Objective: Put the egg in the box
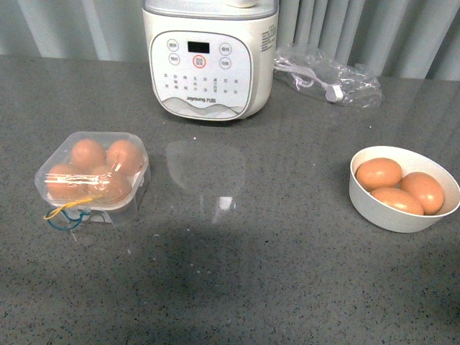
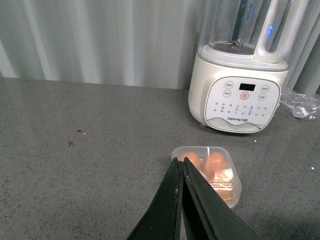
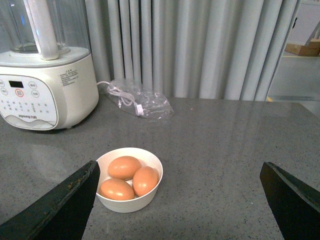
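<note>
The box (image 1: 92,174) sits closed at the counter's left, four eggs already inside, so little is judged left beyond keeping its lid undisturbed. The left gripper (image 2: 181,167) is pressed shut and empty; the right gripper (image 3: 180,185) is spread wide short of the bowl (image 3: 129,199). Neither arm appears in the front view.

Closed left gripper (image 2: 181,172) over grey stone tabletop (image 2: 100,150)
Its black fingers met before the clear-plastic egg box (image 2: 212,172); a white blender (image 2: 240,97) stood behind.
</note>
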